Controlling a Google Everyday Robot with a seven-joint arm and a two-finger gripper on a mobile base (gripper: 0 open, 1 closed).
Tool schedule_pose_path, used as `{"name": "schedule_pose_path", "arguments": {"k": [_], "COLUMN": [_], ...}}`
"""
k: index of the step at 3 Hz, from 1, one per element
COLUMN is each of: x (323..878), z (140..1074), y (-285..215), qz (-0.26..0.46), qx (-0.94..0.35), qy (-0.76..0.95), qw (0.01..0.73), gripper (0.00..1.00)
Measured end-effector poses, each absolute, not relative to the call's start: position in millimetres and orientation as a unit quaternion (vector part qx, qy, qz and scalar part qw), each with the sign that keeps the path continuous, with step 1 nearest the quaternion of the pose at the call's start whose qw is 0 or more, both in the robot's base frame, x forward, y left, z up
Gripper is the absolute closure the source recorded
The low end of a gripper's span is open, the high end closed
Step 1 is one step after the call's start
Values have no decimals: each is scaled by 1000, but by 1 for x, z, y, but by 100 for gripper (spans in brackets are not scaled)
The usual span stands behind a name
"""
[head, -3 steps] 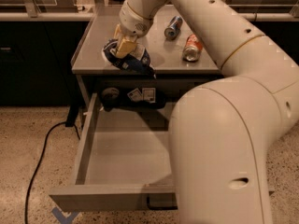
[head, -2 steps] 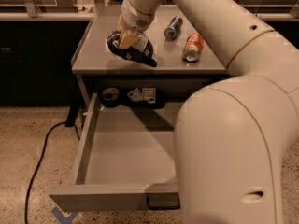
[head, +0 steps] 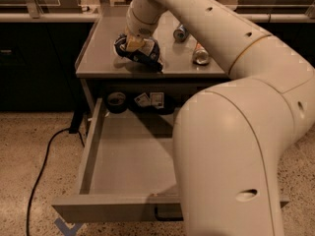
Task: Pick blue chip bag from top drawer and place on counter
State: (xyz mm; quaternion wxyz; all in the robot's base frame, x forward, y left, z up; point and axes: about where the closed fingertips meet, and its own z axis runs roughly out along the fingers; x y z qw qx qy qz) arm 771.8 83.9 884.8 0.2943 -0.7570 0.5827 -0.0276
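Note:
The blue chip bag (head: 142, 54), dark blue with white print, is over the left-middle of the counter (head: 103, 58), at or just above its surface. My gripper (head: 134, 43) is on top of the bag and shut on its upper part. The top drawer (head: 93, 146) is pulled wide open below the counter. Its grey floor is bare in the part I see. Its dark loop handle (head: 165, 214) shows under the front edge. My big white arm hides the drawer's right side.
A blue-silver can (head: 180, 32) and an orange can (head: 201, 54) lie on the counter's right half. A dark tape roll (head: 116, 101) and small packets (head: 150, 100) sit at the drawer's back. A black cable (head: 42, 156) runs over the speckled floor at left.
My gripper has moved with the blue chip bag a little to the right and further onto the counter. The drawer has not moved.

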Motion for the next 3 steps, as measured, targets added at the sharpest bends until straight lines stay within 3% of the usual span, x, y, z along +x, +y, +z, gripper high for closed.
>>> {"name": "schedule_pose_path", "arguments": {"k": [3], "x": [821], "z": [876], "y": [102], "qz": [-71], "qx": [-769], "qy": [555], "qw": [309], "gripper": [100]}}
